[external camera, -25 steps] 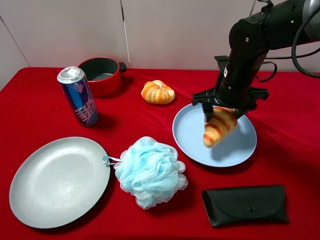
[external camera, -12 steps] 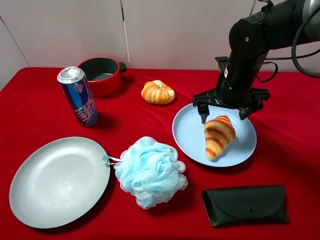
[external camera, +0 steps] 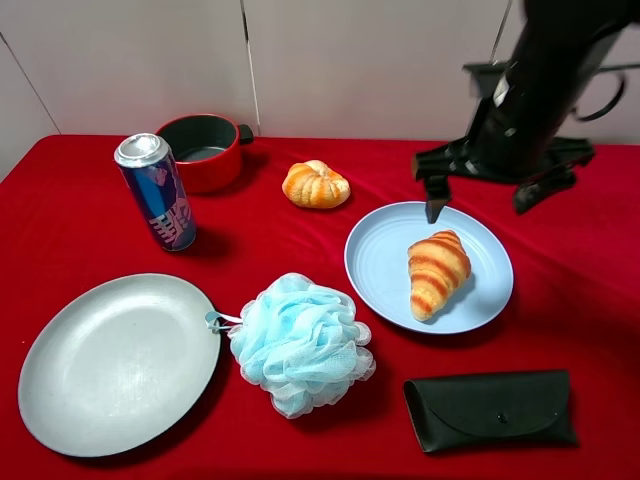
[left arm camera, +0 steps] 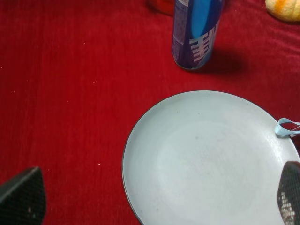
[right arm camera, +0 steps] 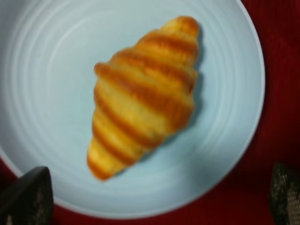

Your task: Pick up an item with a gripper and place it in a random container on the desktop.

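Note:
The golden-brown croissant [external camera: 436, 272] lies on the light blue plate [external camera: 380, 270] on the red cloth; nothing touches it. My right gripper [external camera: 482, 198] hangs open and empty above the plate's far rim, its fingers spread wide. In the right wrist view the croissant [right arm camera: 140, 98] lies on the plate [right arm camera: 225, 140] between and beyond the open gripper [right arm camera: 154, 197]. My left gripper [left arm camera: 154, 197] is open and empty off the near side of the grey plate [left arm camera: 206, 159]; it does not show in the exterior high view.
A red pot [external camera: 200, 150], a blue can [external camera: 156, 192] and an orange pumpkin-shaped bun [external camera: 316, 184] stand at the back. The grey plate [external camera: 115, 360], a light blue bath pouf [external camera: 300, 342] and a black glasses case [external camera: 490, 410] lie at the front.
My right gripper opened and let the croissant down onto the light blue plate, then rose up and away from it. The croissant now lies still.

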Controlling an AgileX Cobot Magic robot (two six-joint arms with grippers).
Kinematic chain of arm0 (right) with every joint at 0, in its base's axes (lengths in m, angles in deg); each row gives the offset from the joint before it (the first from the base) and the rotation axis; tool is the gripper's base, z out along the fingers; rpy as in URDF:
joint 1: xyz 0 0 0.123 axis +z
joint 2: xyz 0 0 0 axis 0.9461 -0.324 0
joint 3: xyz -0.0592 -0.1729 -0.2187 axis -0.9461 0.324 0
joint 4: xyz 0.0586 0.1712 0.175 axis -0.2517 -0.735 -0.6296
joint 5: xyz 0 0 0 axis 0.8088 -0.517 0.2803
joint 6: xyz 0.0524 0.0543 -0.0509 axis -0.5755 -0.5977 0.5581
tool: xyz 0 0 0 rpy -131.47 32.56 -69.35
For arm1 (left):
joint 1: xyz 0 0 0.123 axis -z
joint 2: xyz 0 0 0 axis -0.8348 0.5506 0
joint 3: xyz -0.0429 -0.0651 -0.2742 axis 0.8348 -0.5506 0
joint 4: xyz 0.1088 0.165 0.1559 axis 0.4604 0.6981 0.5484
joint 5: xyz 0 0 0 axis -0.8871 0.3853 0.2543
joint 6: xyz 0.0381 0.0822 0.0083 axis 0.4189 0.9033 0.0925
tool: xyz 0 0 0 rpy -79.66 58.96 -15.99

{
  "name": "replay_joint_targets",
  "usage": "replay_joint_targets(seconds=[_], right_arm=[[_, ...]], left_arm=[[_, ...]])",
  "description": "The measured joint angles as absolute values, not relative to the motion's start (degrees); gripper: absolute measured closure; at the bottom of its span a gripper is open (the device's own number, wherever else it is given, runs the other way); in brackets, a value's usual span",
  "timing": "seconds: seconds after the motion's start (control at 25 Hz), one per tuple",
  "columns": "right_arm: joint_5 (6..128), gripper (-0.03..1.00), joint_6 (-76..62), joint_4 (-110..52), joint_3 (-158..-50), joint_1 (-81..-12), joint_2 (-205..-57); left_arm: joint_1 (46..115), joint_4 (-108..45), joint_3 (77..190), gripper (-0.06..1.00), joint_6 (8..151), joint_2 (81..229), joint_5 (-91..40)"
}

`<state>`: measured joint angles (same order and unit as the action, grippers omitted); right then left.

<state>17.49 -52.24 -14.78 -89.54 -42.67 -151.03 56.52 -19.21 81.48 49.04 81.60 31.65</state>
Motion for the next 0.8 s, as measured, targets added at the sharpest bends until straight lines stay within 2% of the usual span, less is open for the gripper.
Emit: replay_joint_targets(seconds=[0.4, 0.8], right_arm=[[7.26, 0.28, -44.08, -21.92, -89.54, -42.67, -135.95], [6.86, 0.28, -43.09, -26.22, -88.69, -42.67, -120.62]], left_arm=[[56.52, -19.21, 81.48, -0.05, 49.04, 81.6, 31.65], [56.52, -19.21, 81.48, -0.05, 49.04, 81.6, 31.65]])
